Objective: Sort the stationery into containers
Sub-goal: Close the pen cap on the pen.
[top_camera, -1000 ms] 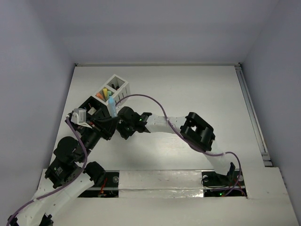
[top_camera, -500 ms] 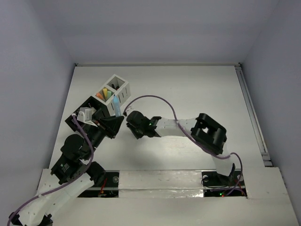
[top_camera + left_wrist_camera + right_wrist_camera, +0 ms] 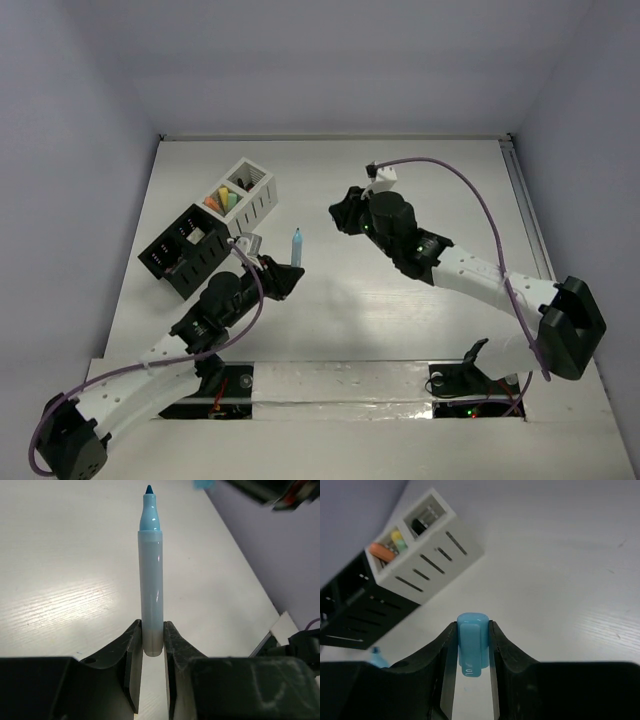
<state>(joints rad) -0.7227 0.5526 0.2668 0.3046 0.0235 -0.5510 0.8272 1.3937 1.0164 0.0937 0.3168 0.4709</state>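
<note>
Blue marker [image 3: 150, 570] could tilt: your left gripper [image 3: 151, 630] pinches only its tail. Then the cap [image 3: 471, 650], pinched in your right gripper [image 3: 471, 627], would miss.

A robotics lab test cell is shown. A white table [image 3: 400, 200] is enclosed on three sides by plain pale walls [image 3: 80, 120]. Two white-and-black robot arms, the left arm [image 3: 160, 355] and the right arm [image 3: 470, 275], are bolted at its near edge and trailed by purple cables [image 3: 441, 163]. A metal rail [image 3: 535, 240] is fixed along the right edge, and taped panels [image 3: 340, 385] are laid between the bases.
</note>
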